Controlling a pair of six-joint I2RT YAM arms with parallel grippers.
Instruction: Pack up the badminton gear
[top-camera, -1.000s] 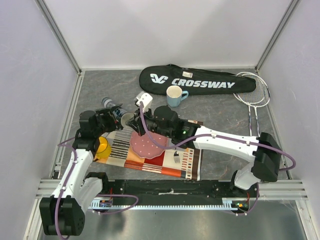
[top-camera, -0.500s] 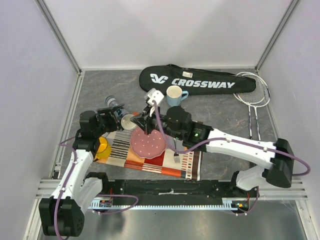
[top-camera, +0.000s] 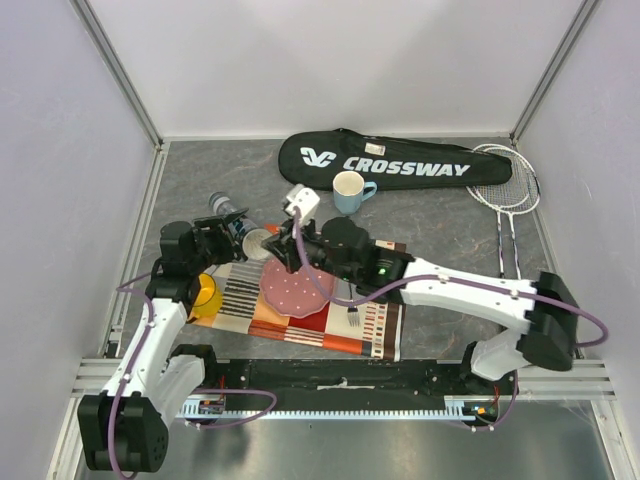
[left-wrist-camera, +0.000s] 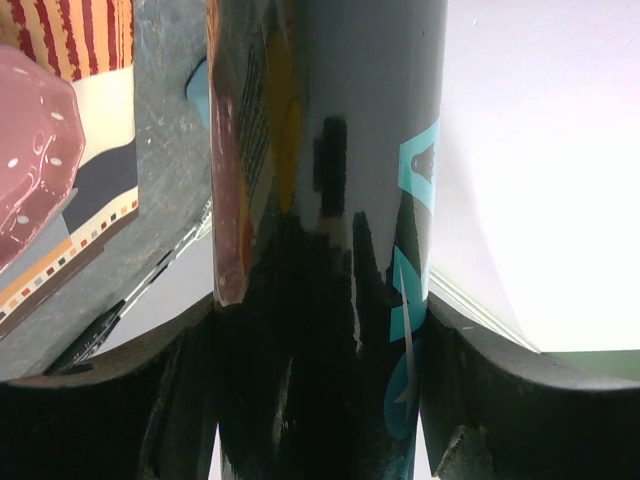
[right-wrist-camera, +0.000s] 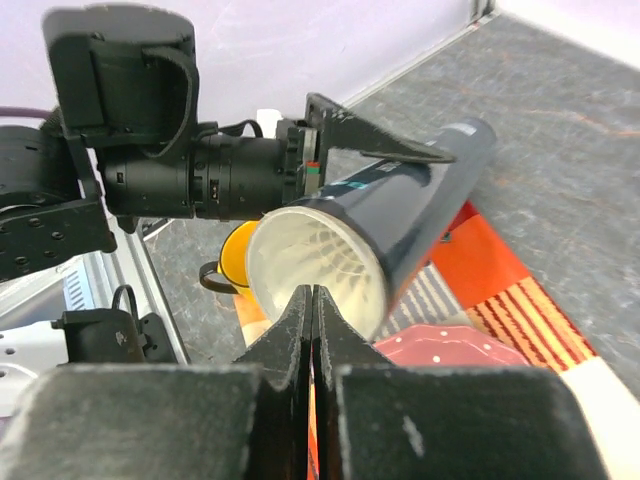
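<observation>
While left claw clamps the tube and right claw is pressed together, 2 rackets lie unbagged.

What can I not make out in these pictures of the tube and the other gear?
- Shuttlecocks: right wrist view shows only white feathers in the mouth of the tube; the wall hides their number.
- Tube ends: left wrist view, cut off by the frame edges.
- Yellow mug: top view, partly covered by the left arm.
- Rackets: top view, lower ends pass under the right arm.
</observation>
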